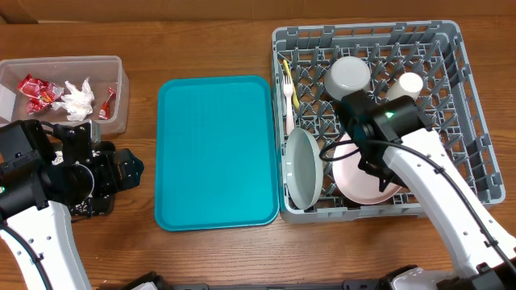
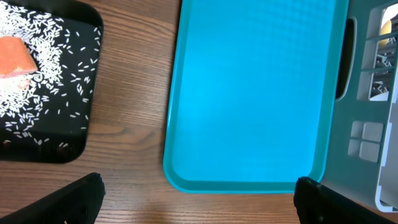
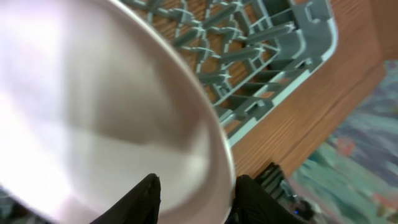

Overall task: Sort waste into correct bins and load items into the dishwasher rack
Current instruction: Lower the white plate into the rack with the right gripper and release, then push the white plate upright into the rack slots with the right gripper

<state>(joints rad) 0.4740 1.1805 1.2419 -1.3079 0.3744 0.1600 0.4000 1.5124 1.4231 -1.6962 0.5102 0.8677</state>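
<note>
Overhead puts the pale pinkish plate [image 1: 351, 182] leaning in the dishwasher rack [image 1: 480, 145], with the right fingers [image 3: 142, 198] parted astride its rim, apparently letting go. Next they should lift clear without tipping it. Left fingers [image 2: 78, 200] are spread wide and empty above the counter [image 2: 134, 93]. Racked: two plates, one bowl [image 1: 348, 74], one cup [image 1: 410, 83].

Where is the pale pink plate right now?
Overhead, the pale pink plate sits in the dishwasher rack near its front wall, just right of the grey plate, under the right arm.
</note>
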